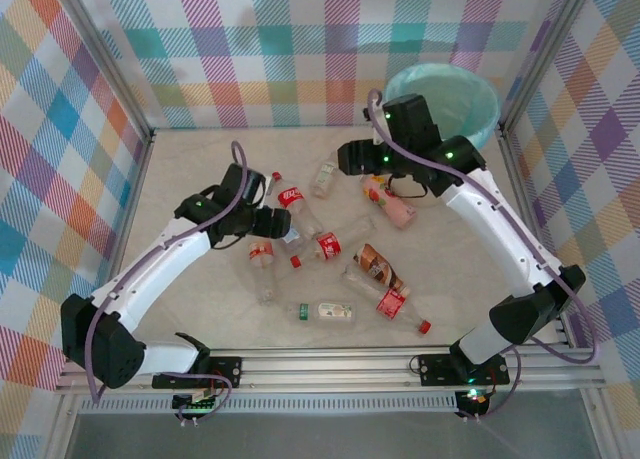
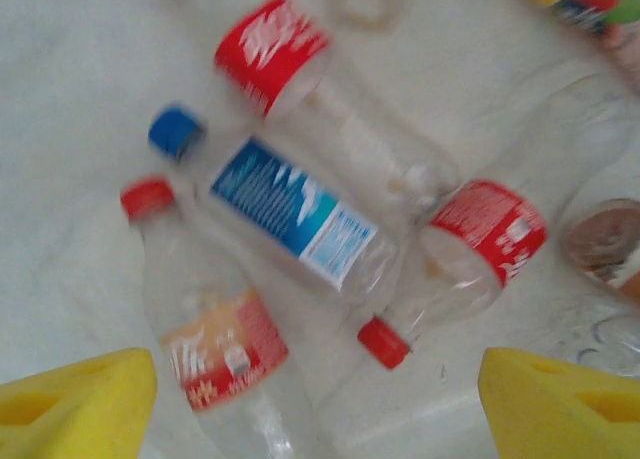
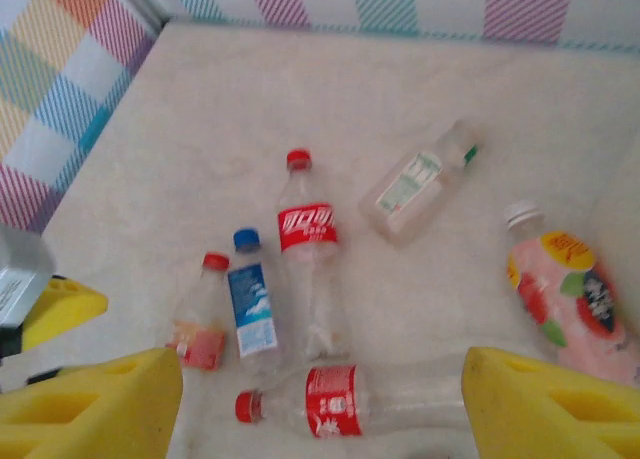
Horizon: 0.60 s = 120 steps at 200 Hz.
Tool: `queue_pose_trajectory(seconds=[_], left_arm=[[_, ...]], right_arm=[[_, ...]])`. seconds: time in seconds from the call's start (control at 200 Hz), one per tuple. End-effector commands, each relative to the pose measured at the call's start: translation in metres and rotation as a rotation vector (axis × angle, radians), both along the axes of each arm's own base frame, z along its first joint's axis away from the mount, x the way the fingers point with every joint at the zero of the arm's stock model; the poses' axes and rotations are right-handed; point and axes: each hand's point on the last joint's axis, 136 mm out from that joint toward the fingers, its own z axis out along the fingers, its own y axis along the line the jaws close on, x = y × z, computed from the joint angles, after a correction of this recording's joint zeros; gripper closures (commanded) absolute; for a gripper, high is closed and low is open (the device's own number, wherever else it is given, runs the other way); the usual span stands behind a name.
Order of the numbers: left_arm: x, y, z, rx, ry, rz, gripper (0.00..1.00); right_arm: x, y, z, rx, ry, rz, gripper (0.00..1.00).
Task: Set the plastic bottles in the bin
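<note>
Presently at the pick stage: left gripper [image 2: 318, 394] hovers above the blue-labelled bottle [image 2: 290, 214], jaws wide, holding nothing. The right gripper [image 3: 320, 389] is likewise wide and empty. Plastic bottles [image 1: 328, 246] lie scattered at centre — bin [image 1: 455, 84] stands far right. Next move, judged: descend and close on one bottle.

Nothing legible — white script on the red-labelled bottle [image 3: 310, 259] blurs.
</note>
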Motion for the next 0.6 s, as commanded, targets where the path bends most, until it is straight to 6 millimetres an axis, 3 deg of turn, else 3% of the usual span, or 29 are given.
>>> queue_pose_trajectory(seconds=[0.0,0.285,0.595], left_arm=[[-0.024,0.016,-0.037,-0.015,0.147,0.18,0.15],[-0.044,0.008,-0.099,-0.065,0.319,0.252,0.17],[-0.057,0.008,-0.133,-0.053,0.406,0.257,0.23]], right_arm=[[-0.013,0.006,-0.018,0.003,0.08,0.031,0.26],[-0.019,0.021,-0.034,0.001,0.135,0.084,0.26],[-0.022,0.022,-0.04,-0.009,0.15,0.097,0.25]])
